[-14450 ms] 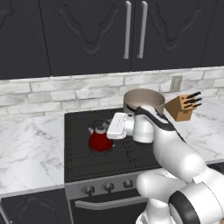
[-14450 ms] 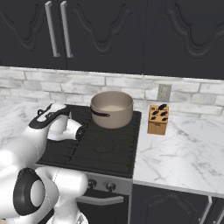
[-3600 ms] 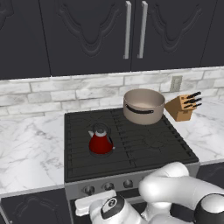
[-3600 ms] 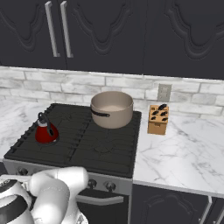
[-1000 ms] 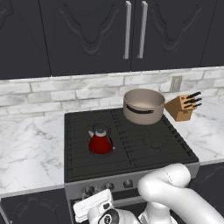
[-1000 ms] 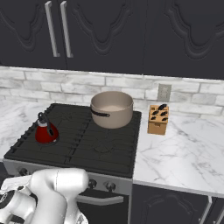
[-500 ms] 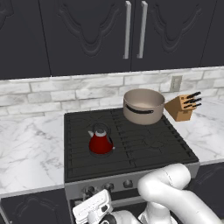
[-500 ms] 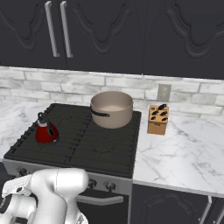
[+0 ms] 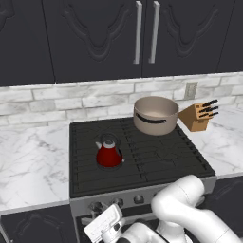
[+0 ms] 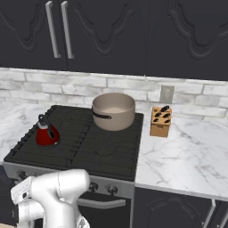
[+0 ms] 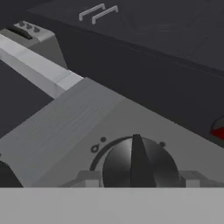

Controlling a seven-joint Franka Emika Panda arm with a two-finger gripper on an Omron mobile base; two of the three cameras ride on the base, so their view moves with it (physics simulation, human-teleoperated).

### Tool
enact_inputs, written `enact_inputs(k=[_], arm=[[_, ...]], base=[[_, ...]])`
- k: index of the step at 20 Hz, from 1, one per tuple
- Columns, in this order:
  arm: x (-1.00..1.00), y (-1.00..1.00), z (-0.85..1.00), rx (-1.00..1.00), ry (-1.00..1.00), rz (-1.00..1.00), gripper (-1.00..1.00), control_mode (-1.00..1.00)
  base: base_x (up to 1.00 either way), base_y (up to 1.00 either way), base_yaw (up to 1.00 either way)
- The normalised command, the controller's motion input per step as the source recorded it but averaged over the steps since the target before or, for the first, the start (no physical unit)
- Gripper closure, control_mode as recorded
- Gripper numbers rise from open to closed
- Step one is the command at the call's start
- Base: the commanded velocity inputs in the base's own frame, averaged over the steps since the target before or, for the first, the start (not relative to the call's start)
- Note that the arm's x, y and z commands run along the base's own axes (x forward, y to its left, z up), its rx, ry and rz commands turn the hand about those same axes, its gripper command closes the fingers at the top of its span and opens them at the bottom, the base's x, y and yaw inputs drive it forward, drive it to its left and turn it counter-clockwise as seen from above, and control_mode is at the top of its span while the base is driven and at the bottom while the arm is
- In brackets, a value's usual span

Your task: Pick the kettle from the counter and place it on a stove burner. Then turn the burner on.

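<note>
The red kettle (image 9: 109, 154) with its grey lid and black handle stands upright on the front-left stove burner (image 9: 95, 172), free of the gripper; it also shows in the right base view (image 10: 46, 134). My gripper (image 9: 107, 227) hangs low in front of the stove's control panel. In the hand view a black knob (image 11: 138, 162) with its ridge upright sits between the fingertips (image 11: 89, 178), which stand apart on either side of it. The gripper (image 11: 138, 179) is open. The white marble counter (image 9: 33, 161) lies left of the stove.
A large beige pot (image 9: 155, 115) sits on the back-right burner. A wooden knife block (image 9: 198, 115) stands on the right counter. Other knobs (image 9: 138, 200) line the stove front. Dark cabinets hang above, and the oven handle runs below the panel.
Since 14 s ago the arm left the kettle on the burner and swung down to the stove front. In the last second the hand edged slightly right along the knobs.
</note>
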Motion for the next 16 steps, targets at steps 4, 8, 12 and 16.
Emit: enact_inputs(k=[4,8,12,16], arm=[[-0.31,0.51,-0.04,-0.22,0.00,0.67,1.00,-1.00],[-0.29,0.54,0.00,-0.19,0.00,0.64,1.00,-1.00],[-0.27,0.58,0.00,-0.15,0.02,0.62,1.00,-1.00],[-0.20,0.56,0.00,-0.13,0.06,0.61,1.00,-1.00]], base=[[0.00,0.00,0.00],[0.00,0.00,0.00],[0.00,0.00,0.00],[0.00,0.00,0.00]])
